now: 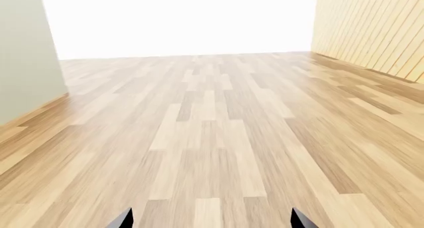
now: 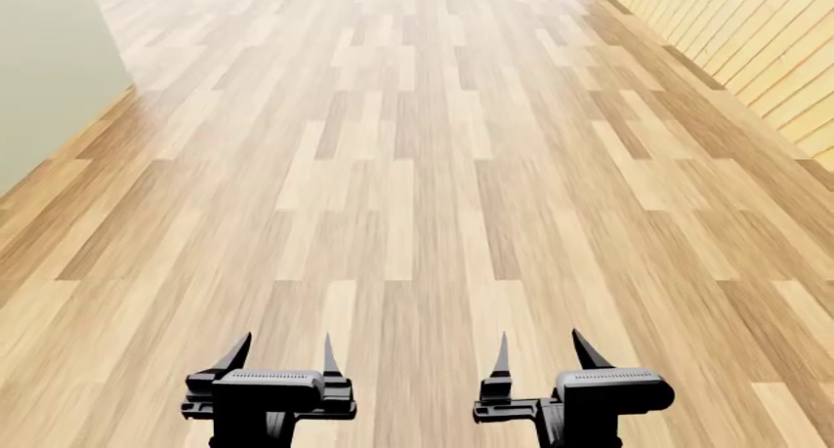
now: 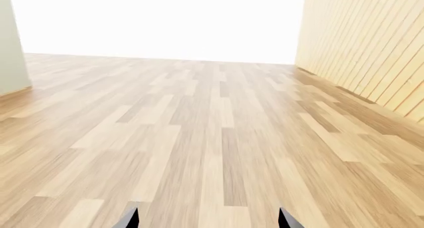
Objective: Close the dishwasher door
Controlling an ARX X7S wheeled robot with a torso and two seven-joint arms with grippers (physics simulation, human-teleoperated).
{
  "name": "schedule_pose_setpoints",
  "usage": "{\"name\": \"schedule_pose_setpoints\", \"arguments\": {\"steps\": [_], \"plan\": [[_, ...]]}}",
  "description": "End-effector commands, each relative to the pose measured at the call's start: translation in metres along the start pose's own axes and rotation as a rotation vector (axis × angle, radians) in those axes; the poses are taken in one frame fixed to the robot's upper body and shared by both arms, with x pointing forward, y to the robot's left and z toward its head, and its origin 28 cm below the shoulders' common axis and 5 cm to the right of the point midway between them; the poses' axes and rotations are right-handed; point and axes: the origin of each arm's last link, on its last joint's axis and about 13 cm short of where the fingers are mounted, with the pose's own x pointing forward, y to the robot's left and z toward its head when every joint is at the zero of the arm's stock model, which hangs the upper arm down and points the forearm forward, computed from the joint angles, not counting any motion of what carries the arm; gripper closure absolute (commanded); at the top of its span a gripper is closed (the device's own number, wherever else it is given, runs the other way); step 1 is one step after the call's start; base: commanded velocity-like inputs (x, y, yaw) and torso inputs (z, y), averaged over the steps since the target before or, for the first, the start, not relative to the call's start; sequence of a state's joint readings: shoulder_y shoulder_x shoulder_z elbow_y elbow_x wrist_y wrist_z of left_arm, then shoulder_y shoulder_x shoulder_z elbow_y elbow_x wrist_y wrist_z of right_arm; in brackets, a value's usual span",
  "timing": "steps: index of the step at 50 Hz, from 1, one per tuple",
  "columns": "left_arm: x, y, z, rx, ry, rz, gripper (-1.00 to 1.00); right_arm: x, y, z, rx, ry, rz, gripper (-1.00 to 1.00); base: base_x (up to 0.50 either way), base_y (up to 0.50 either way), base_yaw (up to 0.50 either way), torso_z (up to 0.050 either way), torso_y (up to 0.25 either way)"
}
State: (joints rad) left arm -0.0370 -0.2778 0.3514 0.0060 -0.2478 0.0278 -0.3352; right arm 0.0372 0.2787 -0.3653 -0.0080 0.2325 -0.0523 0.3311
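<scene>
A pale grey-green wall (image 2: pixel 46 87) stands along the left edge of the head view, meeting a wood-plank floor (image 2: pixel 417 175) that fills almost the whole scene; the planks run away from the robot in mixed light and mid-brown tones. Low in the head view, the left gripper (image 2: pixel 281 355) hangs above the floor, its two dark pointed fingers spread apart with nothing between them; just to its right and level with it, the right gripper (image 2: pixel 538 351) is likewise spread and holds nothing. On the far right, a wall of pale vertical wooden slats (image 2: pixel 763 48) runs back along the floor's edge. Both wrist views show the same floor reaching to a bright white glare in the distance. The dishwasher door appears in none of the three views.
</scene>
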Motion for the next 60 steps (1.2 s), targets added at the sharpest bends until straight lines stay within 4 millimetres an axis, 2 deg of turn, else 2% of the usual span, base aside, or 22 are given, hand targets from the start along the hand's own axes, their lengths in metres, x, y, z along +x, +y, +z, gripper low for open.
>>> {"name": "schedule_pose_setpoints", "arguments": {"steps": [1,34,60], "plan": [[0.0001,0.0,0.0,0.0,0.0,0.001,-1.0,0.0002,0.0001,0.0001,-0.001,0.0,0.0,-1.0,-0.24,0.0,0.0,0.0,0.0],[0.0001,0.0004,0.0002,0.0,0.002,0.001,-1.0,0.0002,-0.0002,0.0002,0.011,0.001,-0.001,-1.0,-0.24,0.0,0.0,0.0,0.0],[-0.0002,0.0003,0.0002,0.002,-0.001,0.003,-1.0,0.0007,0.0007,-0.0002,-0.026,-0.008,-0.005,-1.0,0.0,0.02,0.0,0.0,0.0]]}}
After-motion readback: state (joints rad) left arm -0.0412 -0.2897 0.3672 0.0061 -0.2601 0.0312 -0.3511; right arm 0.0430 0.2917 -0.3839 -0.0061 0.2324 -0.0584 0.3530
